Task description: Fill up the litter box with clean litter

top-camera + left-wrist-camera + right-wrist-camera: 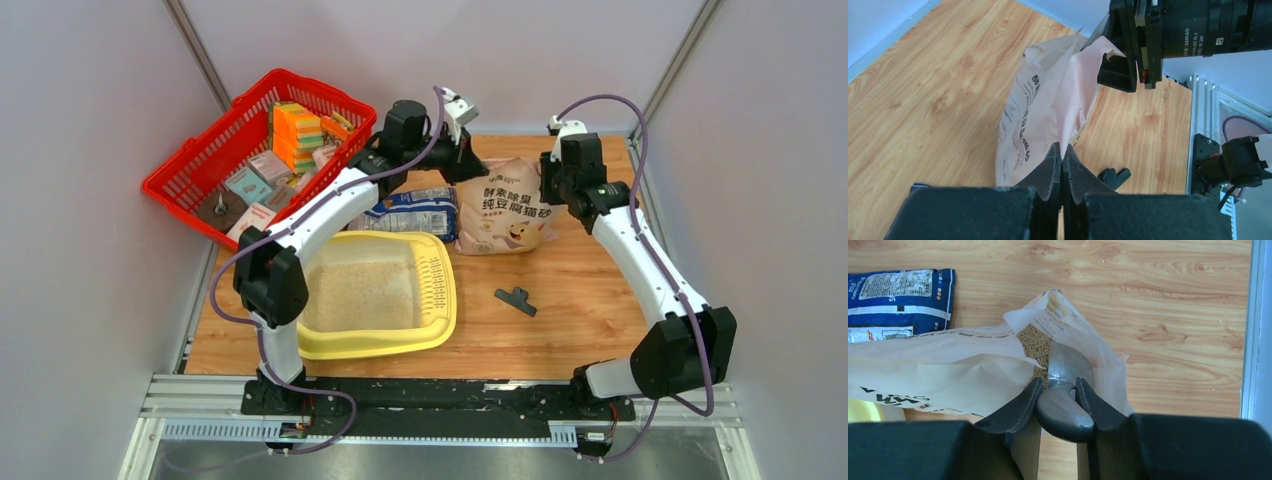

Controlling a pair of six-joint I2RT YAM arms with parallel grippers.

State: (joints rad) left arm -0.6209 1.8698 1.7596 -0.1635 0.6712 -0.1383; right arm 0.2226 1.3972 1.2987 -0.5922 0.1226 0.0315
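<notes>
The pale-yellow litter box (pixel 380 345) lies at the near left with a layer of pale beige clean litter (pixel 362 290) in it. Behind it the tan paper bag (pixel 503 205) lies with its top held up between both arms. My left gripper (pixel 1062 150) is shut on a thin edge of the bag (pixel 1048 110) at its mouth. My right gripper (pixel 1059 382) is shut on a dark grey scoop handle (pixel 1064 412) that reaches into the bag's open mouth, where tan litter (pixel 1034 342) shows. The scoop's bowl shows in the bag's mouth.
A blue-and-white printed bag (pixel 415 212) lies between the litter box and the tan bag. A red mesh basket (pixel 255 150) with several packs stands tilted at the back left. A small black clip (pixel 516 299) lies on the wood right of the litter box.
</notes>
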